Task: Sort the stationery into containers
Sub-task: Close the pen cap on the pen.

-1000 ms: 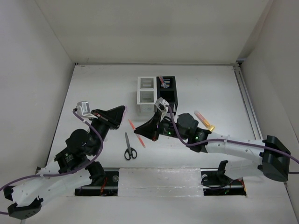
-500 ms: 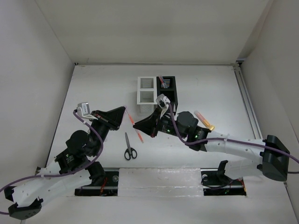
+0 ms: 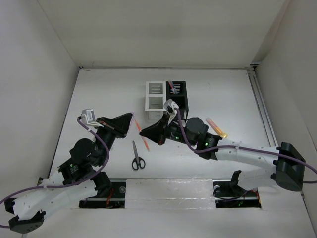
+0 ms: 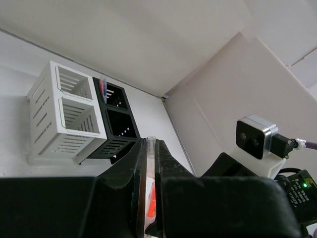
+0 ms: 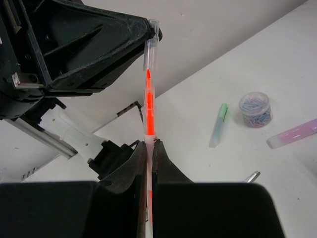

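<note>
A slim orange pen (image 3: 140,134) with a clear cap is held in the air between both grippers. My right gripper (image 3: 143,134) is shut on its barrel (image 5: 149,106). My left gripper (image 3: 131,119) is shut on the clear cap end (image 5: 151,37), whose tip pokes out between the jaws (image 4: 150,143). The white organizer (image 3: 155,96) and the black organizer (image 3: 179,96) stand side by side behind them. A pink pen (image 3: 171,87) stands in the black organizer's rear compartment. Black-handled scissors (image 3: 137,157) lie below the pen.
A pink highlighter with an orange end (image 3: 216,127) lies just behind my right arm. The right wrist view shows a green pen (image 5: 218,125), a small clear round tub of clips (image 5: 255,109) and another pink highlighter (image 5: 293,134) on the table under the left arm.
My right gripper has carried the orange pen only a little way, and its capped end now sits between the left gripper's jaws. The left arm has barely moved.
</note>
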Motion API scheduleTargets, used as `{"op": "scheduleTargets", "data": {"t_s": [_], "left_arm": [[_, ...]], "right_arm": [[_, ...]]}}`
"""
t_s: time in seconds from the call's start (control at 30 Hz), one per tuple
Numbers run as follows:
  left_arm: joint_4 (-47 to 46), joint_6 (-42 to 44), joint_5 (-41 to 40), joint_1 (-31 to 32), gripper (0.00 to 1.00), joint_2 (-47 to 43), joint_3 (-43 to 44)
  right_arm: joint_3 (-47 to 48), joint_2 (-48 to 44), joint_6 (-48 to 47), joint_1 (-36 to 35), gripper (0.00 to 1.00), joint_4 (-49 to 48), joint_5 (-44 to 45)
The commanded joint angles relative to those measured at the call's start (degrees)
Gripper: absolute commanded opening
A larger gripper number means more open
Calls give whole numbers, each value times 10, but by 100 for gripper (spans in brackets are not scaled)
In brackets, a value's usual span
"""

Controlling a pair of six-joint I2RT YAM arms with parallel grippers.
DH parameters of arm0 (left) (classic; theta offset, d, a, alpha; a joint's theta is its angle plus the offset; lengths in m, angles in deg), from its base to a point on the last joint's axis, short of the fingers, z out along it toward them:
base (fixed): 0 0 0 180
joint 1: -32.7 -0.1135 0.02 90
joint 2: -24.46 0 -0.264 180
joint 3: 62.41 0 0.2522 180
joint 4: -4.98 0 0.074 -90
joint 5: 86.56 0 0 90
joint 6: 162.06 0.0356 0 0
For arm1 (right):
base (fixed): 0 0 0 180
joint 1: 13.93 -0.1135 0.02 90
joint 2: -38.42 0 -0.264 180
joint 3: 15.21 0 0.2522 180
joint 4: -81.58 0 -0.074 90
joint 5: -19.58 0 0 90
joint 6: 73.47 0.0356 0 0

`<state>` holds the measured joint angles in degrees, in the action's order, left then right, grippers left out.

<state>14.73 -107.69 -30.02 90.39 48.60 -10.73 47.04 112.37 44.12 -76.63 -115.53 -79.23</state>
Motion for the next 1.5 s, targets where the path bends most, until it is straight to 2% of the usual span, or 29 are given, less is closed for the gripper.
{"op": "scheduleTargets", "data": {"t_s": [0.0,0.47,0.97,1.47], "left_arm": [[-32,2,-5,2,0,-6,-4],[-27,-5,-16,2,0,-1,7],[-37,-5,10,2,0,-1,1],[-32,-5,-7,2,0,-6,-9]], "right_arm": [[14,3,-4,2,0,-25,-10],[13,3,-3,2,0,-20,-4],[25,15,-10,2,0,-20,2],[14,-14,-10,2,0,-9,4]]}}
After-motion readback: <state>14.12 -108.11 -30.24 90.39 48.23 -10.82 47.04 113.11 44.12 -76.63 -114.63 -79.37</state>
